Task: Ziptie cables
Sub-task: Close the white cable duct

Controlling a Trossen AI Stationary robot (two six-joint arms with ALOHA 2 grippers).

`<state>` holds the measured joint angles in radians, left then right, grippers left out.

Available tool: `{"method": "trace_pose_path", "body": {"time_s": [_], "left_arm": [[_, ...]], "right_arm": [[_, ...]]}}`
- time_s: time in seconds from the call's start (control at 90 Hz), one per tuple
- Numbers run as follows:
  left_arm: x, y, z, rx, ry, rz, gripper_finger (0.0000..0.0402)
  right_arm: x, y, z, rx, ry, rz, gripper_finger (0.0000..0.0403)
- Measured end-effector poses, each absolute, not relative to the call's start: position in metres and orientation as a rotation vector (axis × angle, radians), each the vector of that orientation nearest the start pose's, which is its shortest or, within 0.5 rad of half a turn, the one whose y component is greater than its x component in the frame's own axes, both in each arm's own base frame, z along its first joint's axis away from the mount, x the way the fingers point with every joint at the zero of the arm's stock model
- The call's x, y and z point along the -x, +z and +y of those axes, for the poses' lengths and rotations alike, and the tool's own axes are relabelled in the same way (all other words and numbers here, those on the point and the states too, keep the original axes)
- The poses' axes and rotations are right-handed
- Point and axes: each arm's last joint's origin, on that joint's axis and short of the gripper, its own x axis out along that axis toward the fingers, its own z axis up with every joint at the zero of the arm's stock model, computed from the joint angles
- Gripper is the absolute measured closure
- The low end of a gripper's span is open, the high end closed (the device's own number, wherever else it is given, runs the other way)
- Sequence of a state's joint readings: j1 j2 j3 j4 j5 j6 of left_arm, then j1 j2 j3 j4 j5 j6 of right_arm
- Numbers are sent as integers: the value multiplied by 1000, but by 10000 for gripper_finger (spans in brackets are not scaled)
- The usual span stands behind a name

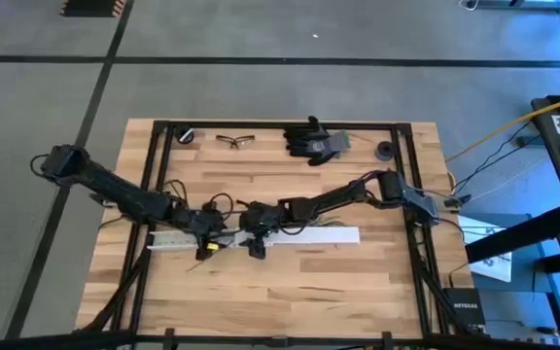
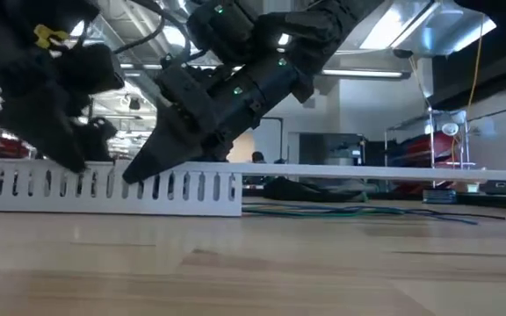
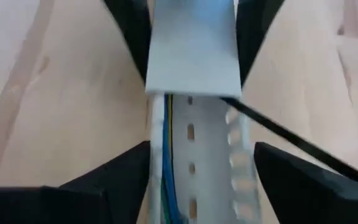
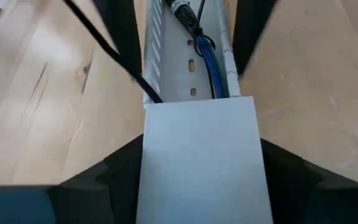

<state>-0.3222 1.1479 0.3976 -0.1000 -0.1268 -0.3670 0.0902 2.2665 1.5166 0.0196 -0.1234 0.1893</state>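
On the near half of the wooden table a long white slotted channel lies crosswise, and both claws meet over it. The left claw comes in from the left and straddles the channel with a dark finger on each outer side wall; its fingers are closed against the channel and grip it. Inside the channel, between those fingers, the cables run lengthwise along one wall: thin blue, greenish and yellow strands lying together on the perforated floor. A flat white cover caps the channel just beyond the left claw, and the cables pass under its edge.

The right claw reaches in from the right, facing the left one, and likewise straddles the channel with its fingers on either side, gripping it. From its wrist the cover fills the space between the fingers, and past its edge the cables show again as a blue bundle in the open trough, with a thin black wire crossing over one wall.

In the low view more cables trail out across the table behind the channel, green and dark.

Toward the far edge lie safety glasses, black gloves and a small black roll.
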Motion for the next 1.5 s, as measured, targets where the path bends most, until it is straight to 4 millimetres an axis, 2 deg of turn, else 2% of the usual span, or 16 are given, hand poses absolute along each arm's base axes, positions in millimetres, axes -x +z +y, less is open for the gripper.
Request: {"method": "trace_pose_path", "body": {"time_s": [0.156,0.389,0.6,0.744,1.011,1.256,1.367,1.5], "left_arm": [[-180,144,-60,191,-17,807,136],[-188,124,-65,182,-3,736,137],[-198,113,-69,153,-14,705,183],[-201,113,-69,157,-23,690,199],[-202,113,-69,156,-19,681,195],[-201,113,-69,166,-14,686,194],[-202,113,-69,167,-14,685,194],[-202,113,-69,167,-13,685,194]], "right_arm": [[-479,118,47,-184,139,750,169],[-478,118,47,-176,134,754,169],[-478,117,48,-179,143,755,169],[-479,117,49,-191,145,741,169],[-485,120,49,-211,154,640,171],[-486,121,51,-213,171,644,186],[-485,122,51,-215,184,657,172],[-485,136,51,-153,150,700,139]]}}
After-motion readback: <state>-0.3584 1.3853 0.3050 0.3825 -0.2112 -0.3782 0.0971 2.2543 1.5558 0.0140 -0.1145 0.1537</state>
